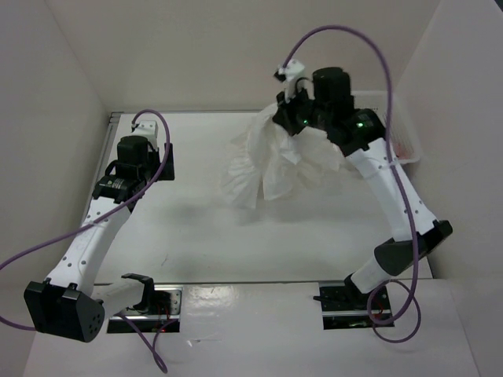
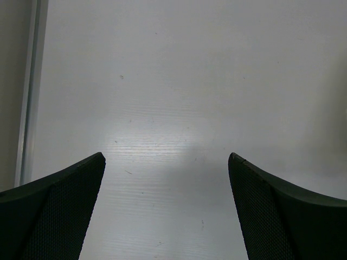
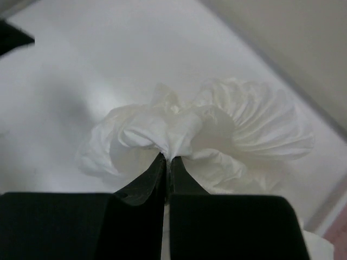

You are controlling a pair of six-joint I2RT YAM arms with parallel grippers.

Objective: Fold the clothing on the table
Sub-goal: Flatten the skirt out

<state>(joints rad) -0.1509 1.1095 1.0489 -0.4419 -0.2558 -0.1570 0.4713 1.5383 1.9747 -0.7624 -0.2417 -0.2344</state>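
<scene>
The clothing [image 1: 271, 161] is a white, crinkled, ruffled garment bunched up and hanging at the back right of the table [image 1: 236, 243]. My right gripper [image 1: 300, 118] is shut on a pinch of its fabric, and the rest drapes down below it. In the right wrist view the clothing [image 3: 217, 135] billows in folds just past my closed right gripper [image 3: 169, 158]. My left gripper [image 1: 149, 161] hovers at the left side of the table, apart from the garment. In the left wrist view my left gripper [image 2: 165, 162] stands wide open over bare table [image 2: 173, 97].
A white lattice basket [image 1: 397, 129] with something pink-red inside sits at the back right, close behind my right arm. A thin metal rail [image 2: 30, 92] runs along the table's left edge. White walls enclose the table on three sides.
</scene>
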